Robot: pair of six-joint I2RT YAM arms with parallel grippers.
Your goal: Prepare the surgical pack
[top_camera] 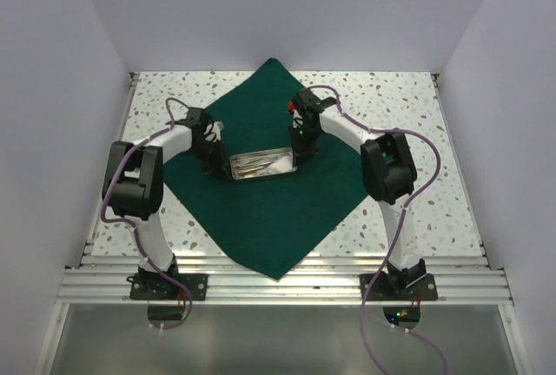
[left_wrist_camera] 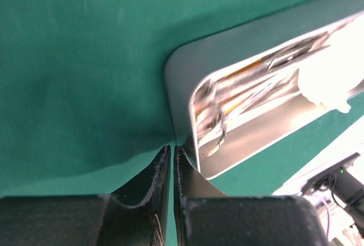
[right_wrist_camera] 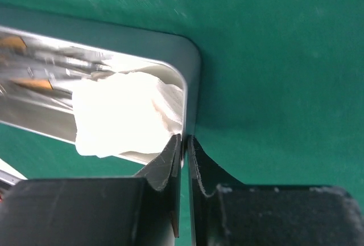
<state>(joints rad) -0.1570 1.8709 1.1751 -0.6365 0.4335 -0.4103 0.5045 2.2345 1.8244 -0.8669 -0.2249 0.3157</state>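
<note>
Found dark green drape (top_camera: 261,219) spread flat as a diamond on the speckled table (top_camera: 408,106), beneath both pincers; found small steel tray (left_wrist_camera: 185,69) seated near its middle, spanning the space between the two pincers. Noted left pincer (left_wrist_camera: 172,156) drawn together to a hairline gap, closed on nothing just outside the tray's end rim, with the basin just to its right; noted right pincer (right_wrist_camera: 186,146) likewise drawn together on the opposite end rim, basin to its left, bare drape to its right. Observed white gauze (right_wrist_camera: 119,115) inside the tray, piled against the end wall just ahead and left of the right pincer; observed steel instruments (left_wrist_camera: 250,95) lying lengthwise in the basin ahead and right of the left pincer, too blurred to separate scissors from forceps. Judged loading done: drape laid, tray placed, gauze and instruments in. Judged outstanding: any final positioning of the tray under the right pincer's grip, release, then folding the drape corners over the tray into a bundle; no folding begun, all four corners flat. Could not confirm whether the tray rests on the cloth or is raised off it.
</note>
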